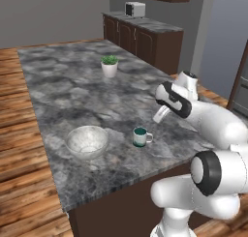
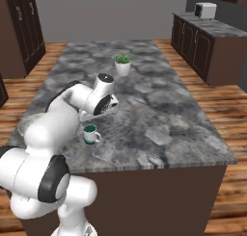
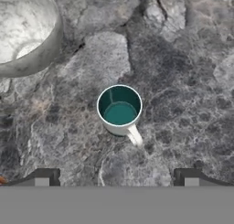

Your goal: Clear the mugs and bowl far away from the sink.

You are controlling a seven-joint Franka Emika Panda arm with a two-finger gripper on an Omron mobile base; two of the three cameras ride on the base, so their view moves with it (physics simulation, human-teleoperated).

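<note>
Left base view: the white mug (image 1: 141,137) stands upright on the grey marbled table (image 1: 72,81), and the bowl (image 1: 87,141) sits near it, on the side away from the arm. A potted plant (image 1: 109,66) stands well beyond the mug, toward the table's far end. No sink is to be seen near these things, so by my judgement the mug and bowl may already lie clear of it. A red mug cannot be made out here, so how much is left I cannot say. The bowl looks glassy and pale, wide and shallow with a rounded wall.

Right base view: the mug (image 2: 90,134) stands just below the arm's wrist, handle toward the table's middle. It is glossy white with a dark teal band at the foot.

Hand view: the gripper (image 3: 116,177) hangs above the mug (image 3: 119,109), jaws spread wide and holding nothing. The mug's teal inside is smooth and empty. The bowl (image 3: 25,33) lies near the mug, its inside marbled whitish-grey.
</note>
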